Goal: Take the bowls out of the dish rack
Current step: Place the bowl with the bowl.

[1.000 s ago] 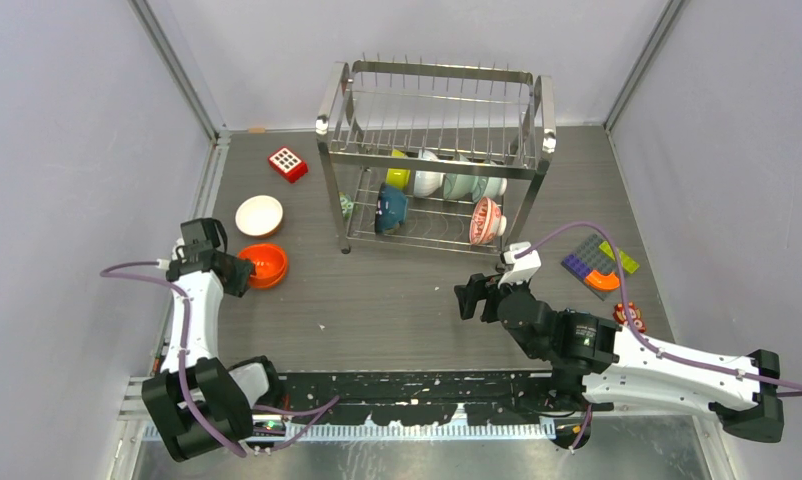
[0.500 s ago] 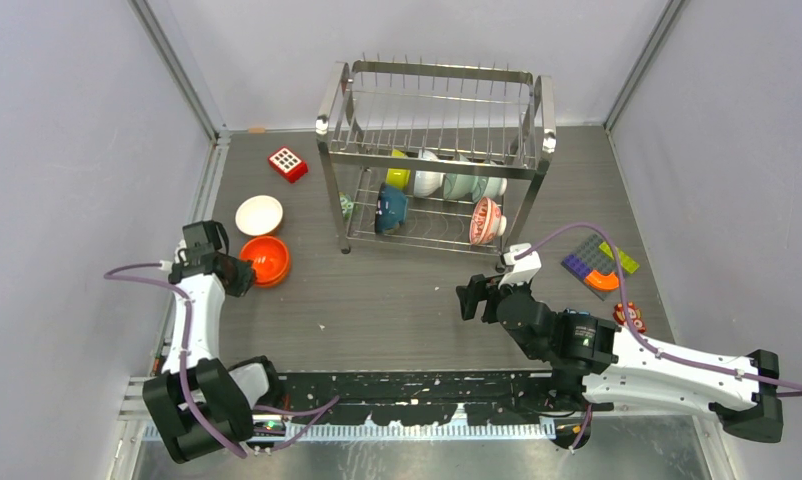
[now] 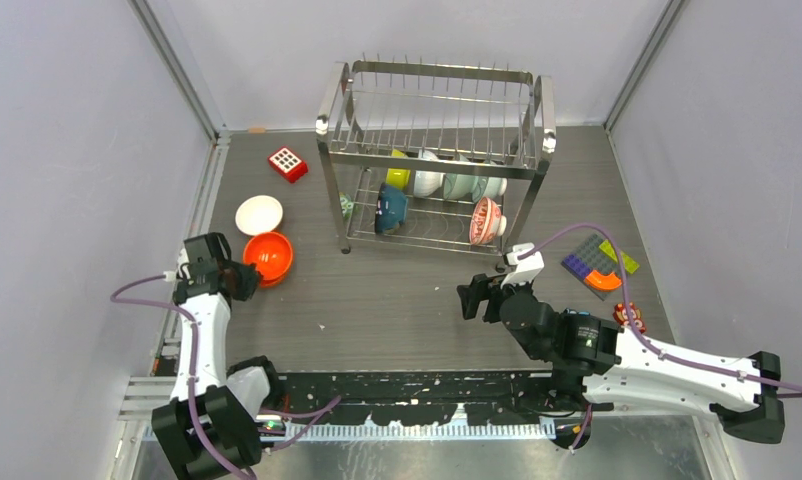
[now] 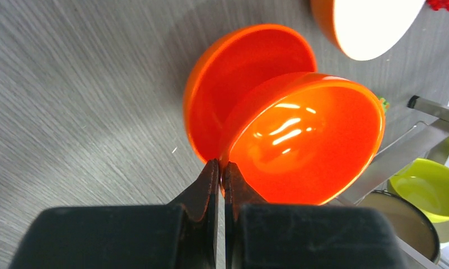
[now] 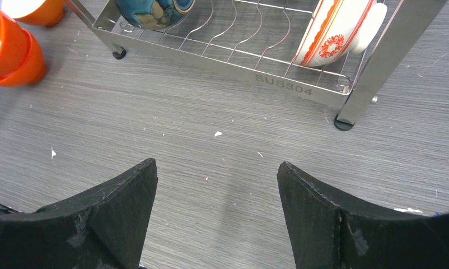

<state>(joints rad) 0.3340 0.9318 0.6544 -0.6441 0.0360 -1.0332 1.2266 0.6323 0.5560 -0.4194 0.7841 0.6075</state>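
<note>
My left gripper is shut on the near rim of an orange bowl at the table's left. The left wrist view shows the jaws pinching that tilted bowl, with a second orange bowl right behind it. The steel dish rack stands at the back middle. Its lower tier holds lime-yellow, white, pale teal, dark blue and red-and-white patterned bowls. My right gripper is open and empty above bare table in front of the rack.
A bowl with a white inside sits on the table just behind the orange ones. A red block with white dots lies left of the rack. Flat toy bricks and a small round toy lie at the right.
My left gripper has closed, and the orange bowl in its jaws has tipped up. The right arm has hardly moved.
</note>
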